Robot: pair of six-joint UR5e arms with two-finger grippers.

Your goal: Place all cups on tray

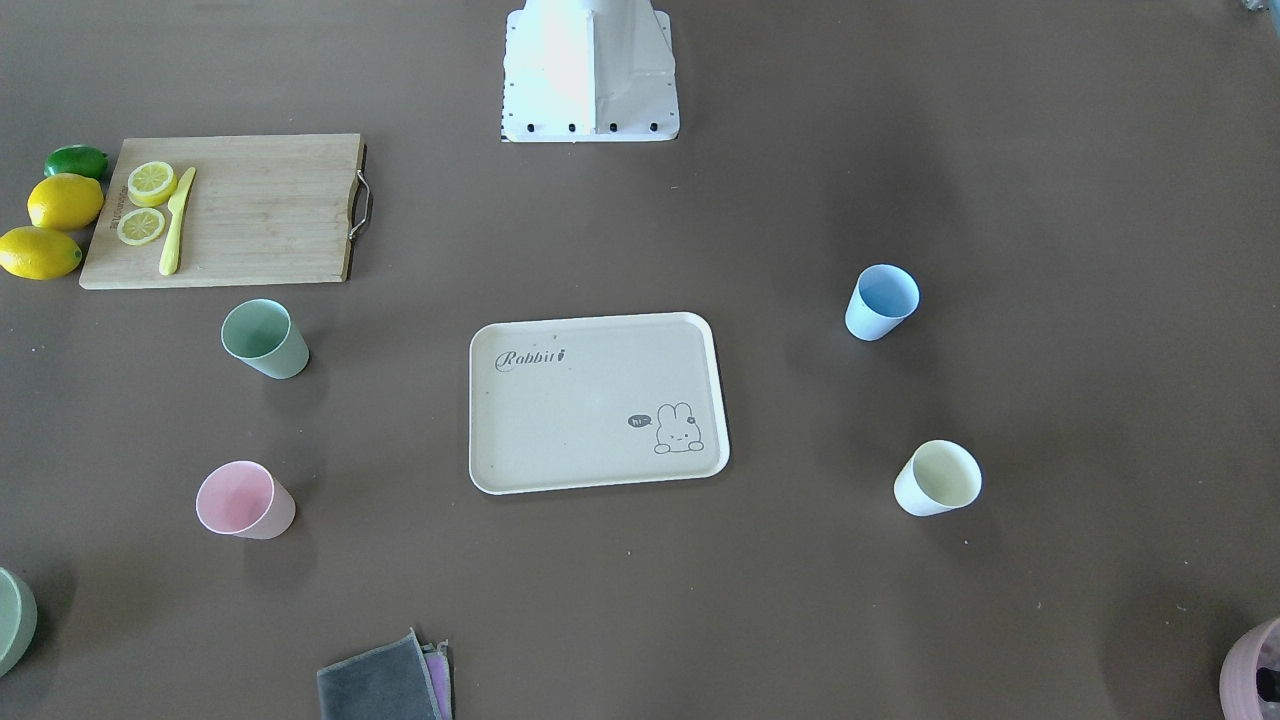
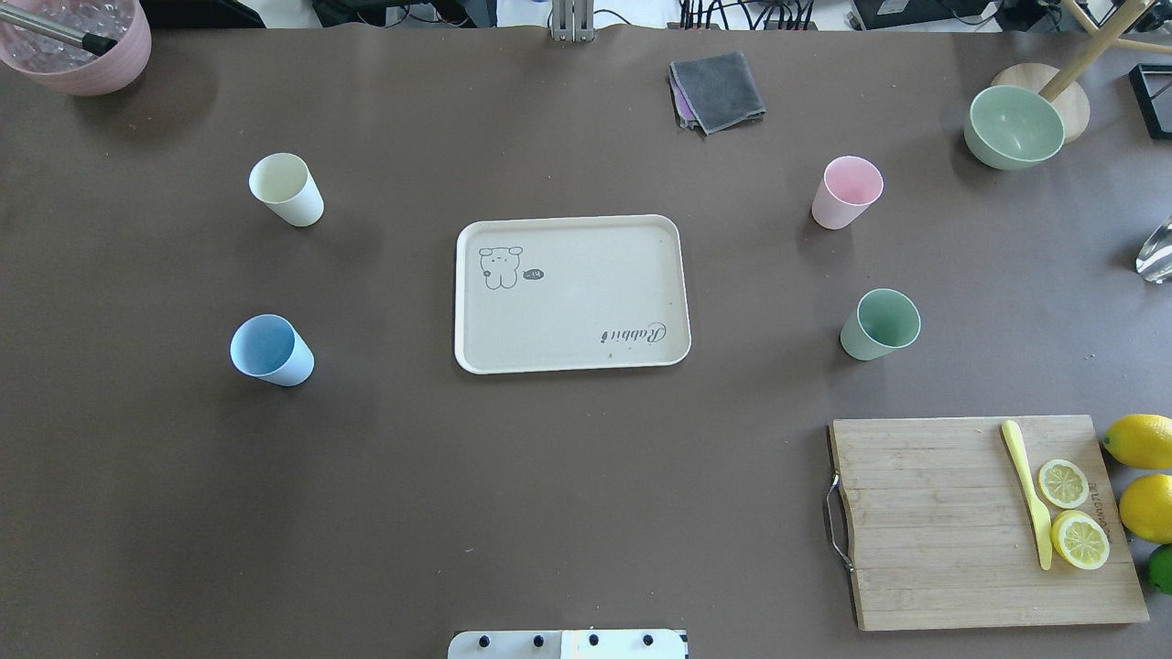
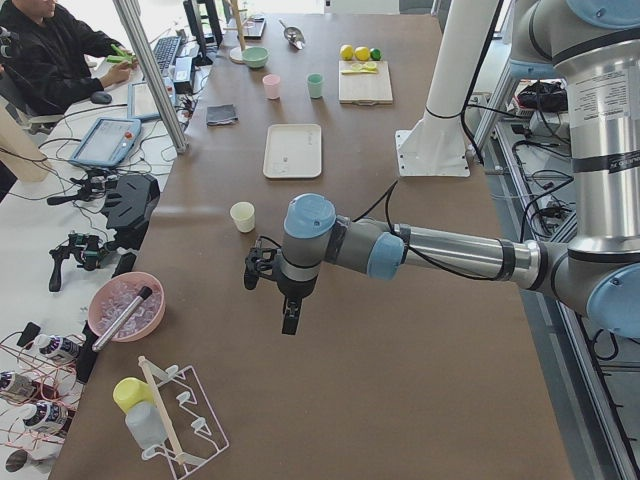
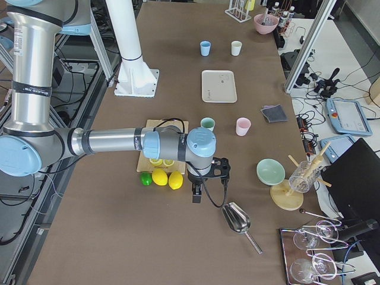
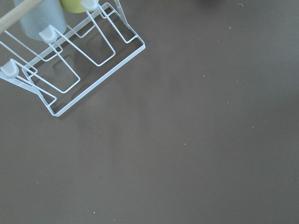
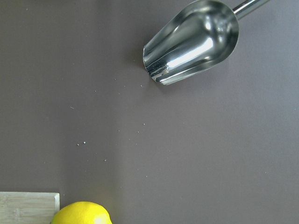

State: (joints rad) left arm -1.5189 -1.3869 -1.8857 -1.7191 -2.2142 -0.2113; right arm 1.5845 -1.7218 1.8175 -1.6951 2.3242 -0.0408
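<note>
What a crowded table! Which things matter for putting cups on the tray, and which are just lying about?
For the job: tray, green cup, pink cup, blue cup, cream cup.
Lying about: cutting board, lemons, yellow knife, green bowl, grey cloth, metal scoop.

I am seeing the flat beige rounded-rectangle tray (image 2: 572,293) twice from above: one camera is looking from behind the white robot base (image 2: 568,645), the other is facing it across the brown table (image 2: 586,485). Two end cameras are looking along the table. Wrist cameras are pointing down close: left over a white wire rack (image 5: 74,70), right over a shiny steel scoop (image 6: 191,42)
</note>
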